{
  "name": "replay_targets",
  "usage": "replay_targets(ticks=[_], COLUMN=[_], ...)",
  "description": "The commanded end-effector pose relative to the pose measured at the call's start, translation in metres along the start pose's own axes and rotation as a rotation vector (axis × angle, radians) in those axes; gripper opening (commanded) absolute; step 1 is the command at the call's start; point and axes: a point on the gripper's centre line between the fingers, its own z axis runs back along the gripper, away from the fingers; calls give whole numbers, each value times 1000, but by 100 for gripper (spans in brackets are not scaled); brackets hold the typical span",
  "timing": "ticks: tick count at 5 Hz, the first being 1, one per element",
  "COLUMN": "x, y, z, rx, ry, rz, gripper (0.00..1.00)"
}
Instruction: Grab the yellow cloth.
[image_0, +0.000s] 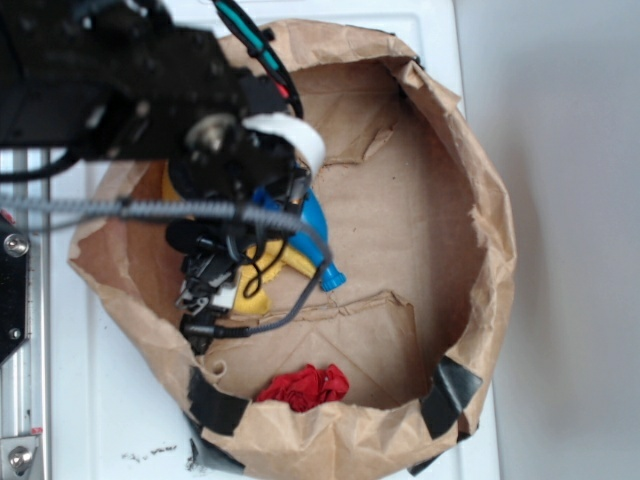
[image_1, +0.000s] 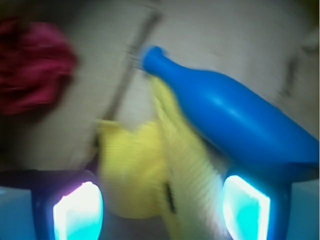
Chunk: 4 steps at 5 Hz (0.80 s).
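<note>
At the bottom of the wrist view, the two lit pads (image_1: 77, 212) of the end effector (image_1: 162, 210) stand wide apart with nothing clamped between them: it is open, and the cloth (image_1: 135, 175) fills the gap between and just beyond them. That placement suits a grasp, since closing here would likely pinch the bunched yellow folds. A small dark mark shows on the cloth near the lower centre.

Just beyond, toward the right of that view, the bottle (image_1: 235, 115) lies on its side, angled from upper left to lower right, and it seems to rest on or against the cloth's right edge, so the right pad sits close to it. A closing grip could catch the bottle as well; that is a guess from the overlap.

Farther off, at upper left, the red wad (image_1: 32, 65) lies well apart from both.

In the exterior view, the arm (image_0: 130, 90) covers the upper left, hanging over the paper bag (image_0: 480, 200), whose folded-down walls keep all three things gathered. The cloth shows only as yellow strips at left centre beside the bottle; the wad lies near the bag's bottom rim. The bag sits on a white surface (image_0: 110, 420).
</note>
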Motion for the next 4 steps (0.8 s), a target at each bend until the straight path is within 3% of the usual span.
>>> replay_targets(ticks=[1, 2, 4], x=[14, 18, 18], y=[14, 23, 37], z=[-8, -13, -21], rx=[21, 25, 60], ry=[-60, -49, -86], rz=[-13, 4, 20], gripper=[100, 100, 100])
